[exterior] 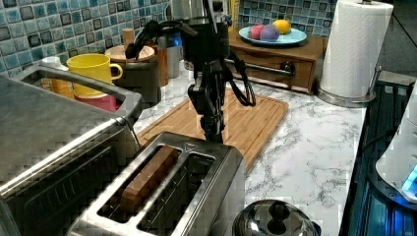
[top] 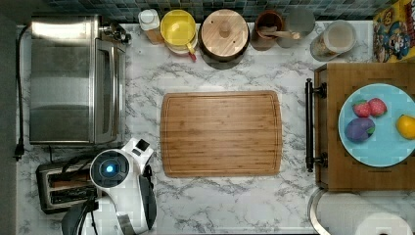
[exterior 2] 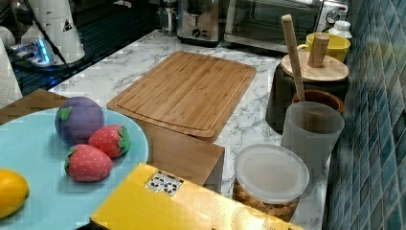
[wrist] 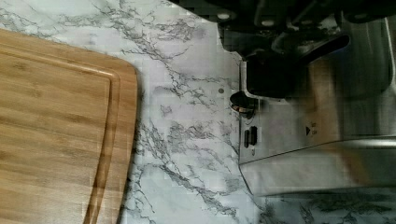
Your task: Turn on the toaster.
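Reaching down at the end of the toaster point(exterior: 167, 189), the tool point(exterior: 213, 129) hangs just past the toaster's far end in the left view, right where the black lever point(wrist: 266, 77) sits; whether its fingers are wide or narrow I cannot tell, since the dark wrist parts hide them.

The toaster stands on the marble worktop point(top: 220, 200) in the corner at the top view's lower left, just beside the big toaster oven point(top: 73, 81) and near the wooden cutting board point(top: 221, 133); its 2 slots face up, and something brown that looks like bread sits in 1 of them point(exterior: 147, 179). A small shiny kettle lid point(exterior: 275, 219) lies close against the toaster at the left view's bottom edge.

In the wrist view the tool's dark parts sit directly over the lever at the steel end face, with a small knob point(wrist: 240, 102) and 2 little buttons point(wrist: 251, 136) just beside it; whether there is contact yet I cannot tell.

My judgement: the step in hand is lining up on the lever, or the very start of the press; the toaster does not look switched on yet. The next move calls for a straight push down along the lever's track until it latches; the tool must stay centred on the lever, since a slip sideways would land it on the knob or shove the light toaster across the worktop.
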